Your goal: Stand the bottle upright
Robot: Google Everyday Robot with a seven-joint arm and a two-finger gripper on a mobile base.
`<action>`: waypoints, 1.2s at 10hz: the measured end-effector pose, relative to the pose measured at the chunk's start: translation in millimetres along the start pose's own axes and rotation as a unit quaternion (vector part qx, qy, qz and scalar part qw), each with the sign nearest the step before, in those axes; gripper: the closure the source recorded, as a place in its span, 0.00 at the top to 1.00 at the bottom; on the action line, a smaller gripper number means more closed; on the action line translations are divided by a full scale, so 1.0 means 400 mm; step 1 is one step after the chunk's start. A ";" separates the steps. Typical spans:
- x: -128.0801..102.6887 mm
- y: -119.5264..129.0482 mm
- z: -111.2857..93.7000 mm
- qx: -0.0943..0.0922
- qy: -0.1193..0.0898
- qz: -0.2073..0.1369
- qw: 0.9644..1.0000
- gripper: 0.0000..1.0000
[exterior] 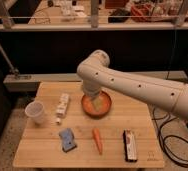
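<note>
White arm [142,90] extended in from right edge, rounded joint bent downward at centre, gripper [94,99] hanging below joint, pointing down, high over worktop [47,150]
</note>
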 end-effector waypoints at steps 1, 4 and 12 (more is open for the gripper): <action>-0.001 0.001 0.004 -0.002 0.001 -0.004 1.000 0.80; -0.044 -0.035 0.024 0.000 0.000 -0.034 0.999 0.80; -0.097 -0.092 0.077 0.009 -0.004 -0.091 0.996 0.80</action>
